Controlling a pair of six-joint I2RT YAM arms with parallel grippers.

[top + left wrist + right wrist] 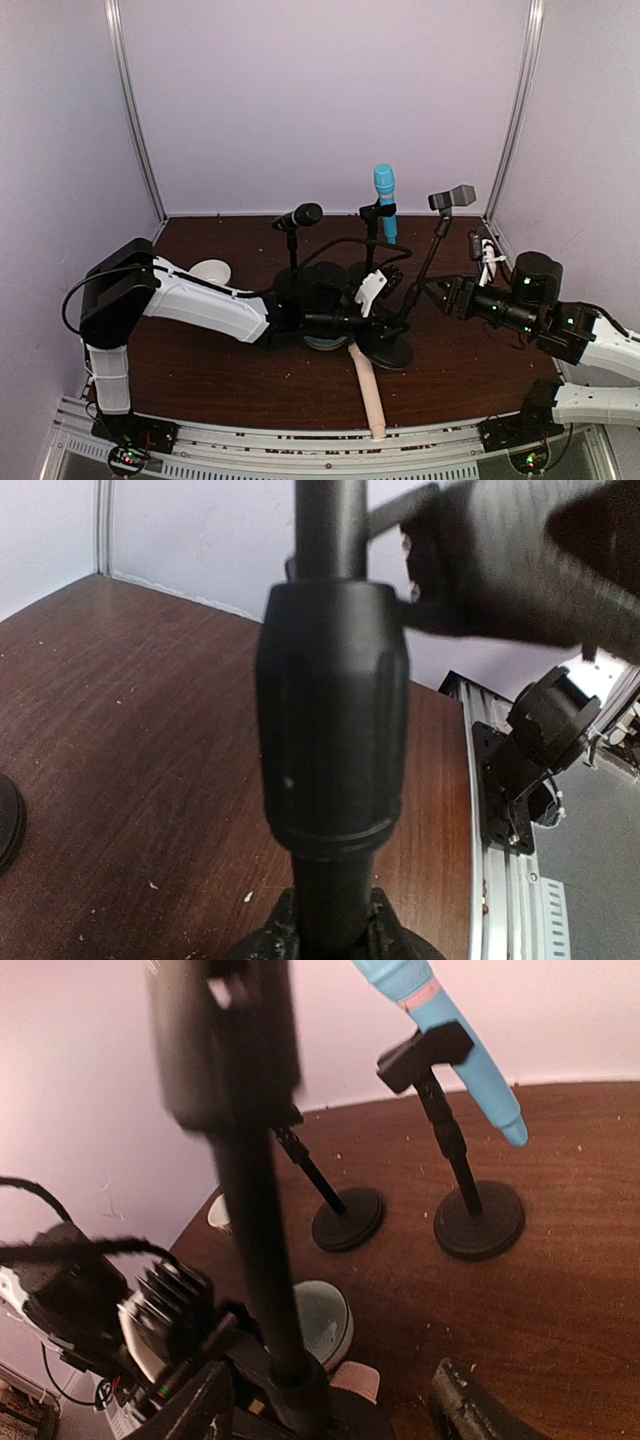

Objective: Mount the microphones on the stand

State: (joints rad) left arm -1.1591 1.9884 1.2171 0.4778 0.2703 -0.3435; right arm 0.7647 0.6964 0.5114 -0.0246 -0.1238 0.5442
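Reaching in from the left edge of the top view, the left arm (200, 300) lies low over the table (200, 370), in front of a white bowl (210, 270) at the middle left. The left gripper (328, 942) is closed on the pole of the right stand (433, 248), just below the thick black collar that fills the centre of the left wrist view. Left of centre, the black microphone (300, 215) sits tilted in the clip of the left stand (292, 250). Below the centre, the pale pink microphone (368, 390) lies flat on the table, 1 end at the round base of the right stand and the other toward the lower edge. Just right of centre, the blue microphone (385, 198) stands almost upright in the clip of the middle stand (371, 222). At the middle right, the right gripper (340, 1412) has its 2 fingers (205, 1405) spread wide on both sides of the same pole; whether they touch it I cannot tell.
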